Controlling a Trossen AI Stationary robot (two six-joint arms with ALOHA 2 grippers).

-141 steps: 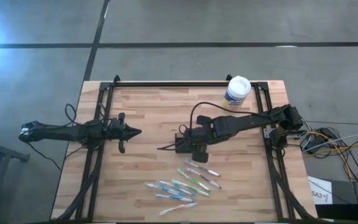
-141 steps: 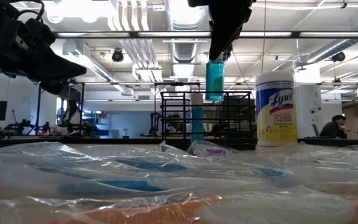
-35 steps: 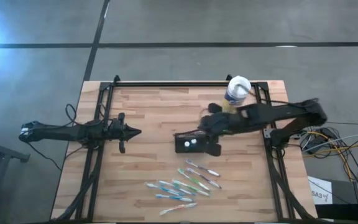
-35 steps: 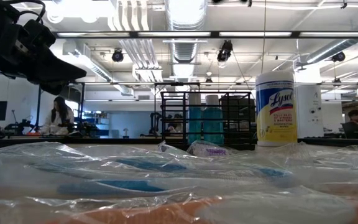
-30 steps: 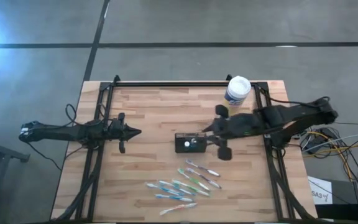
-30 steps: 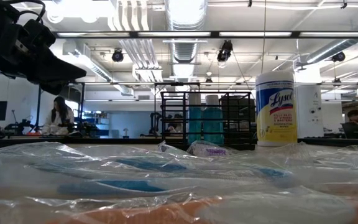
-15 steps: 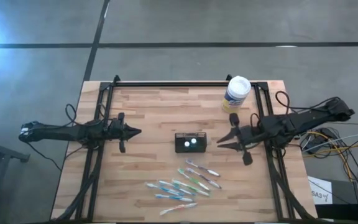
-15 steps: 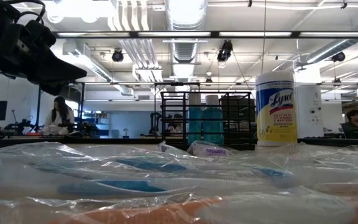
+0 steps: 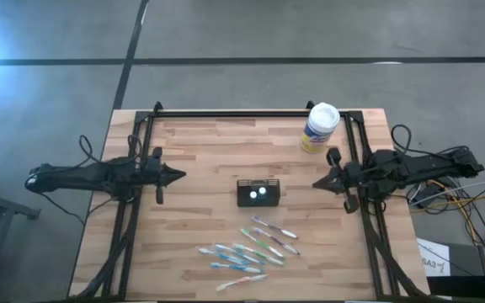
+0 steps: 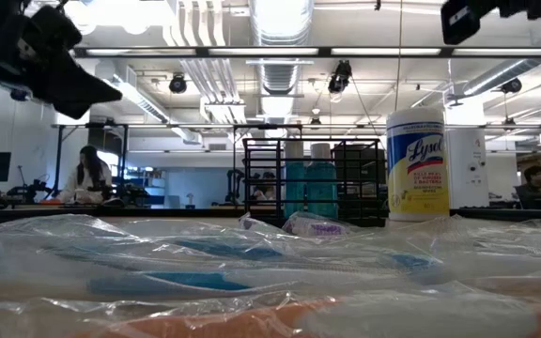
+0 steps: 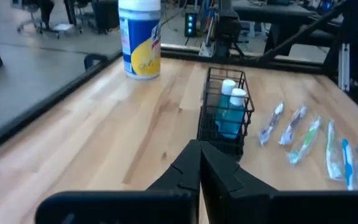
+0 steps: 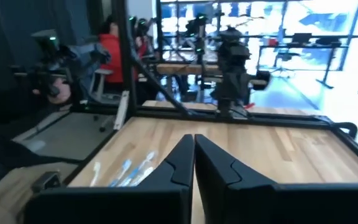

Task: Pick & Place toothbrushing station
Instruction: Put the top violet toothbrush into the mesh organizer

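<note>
Pale matt wooden table (image 9: 209,151), black wire toothbrushing station (image 11: 226,112), crinkly clear plastic toothbrush packets (image 9: 251,248), glossy plastic canister (image 9: 320,126)

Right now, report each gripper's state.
Left gripper: closed, holding nothing.
Right gripper: closed, holding nothing.

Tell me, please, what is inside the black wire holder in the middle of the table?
The toothbrushing station holds two teal bottles with white caps. Anything lower inside is hidden.
</note>
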